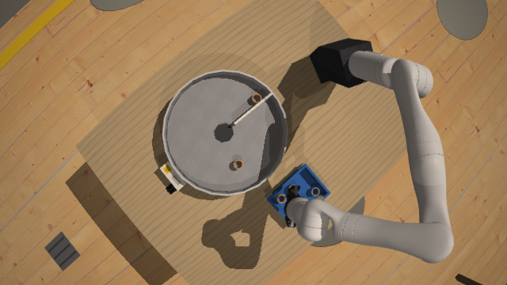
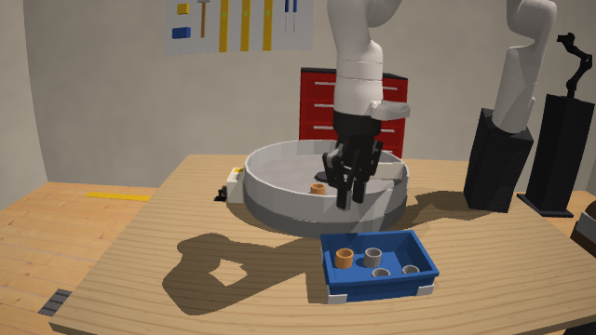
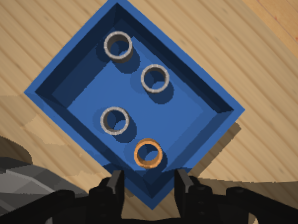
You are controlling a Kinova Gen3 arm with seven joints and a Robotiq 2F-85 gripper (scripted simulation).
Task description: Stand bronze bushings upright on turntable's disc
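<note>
The blue crate sits on the wooden bench just beside the turntable, on the side nearest the exterior camera. Inside the crate, one bronze bushing stands upright on an open end near the crate corner closest to the turntable. Three steel bushings share the crate with it: one just beside the bronze one, one nearer the crate's middle, and one toward the far corner. The hand hangs above the crate, pointing straight down and well clear of its rim; in the wrist view its two fingertips frame the crate corner where the bronze bushing stands. The fingers are partly open, less than half their span, with nothing between them. Two more bronze bushings already stand upright on the turntable's grey disc: one on the part of the disc nearest the crate, the other on the side toward the robot's base, beside the pale bar that runs from the dark hub to the rim.
</note>
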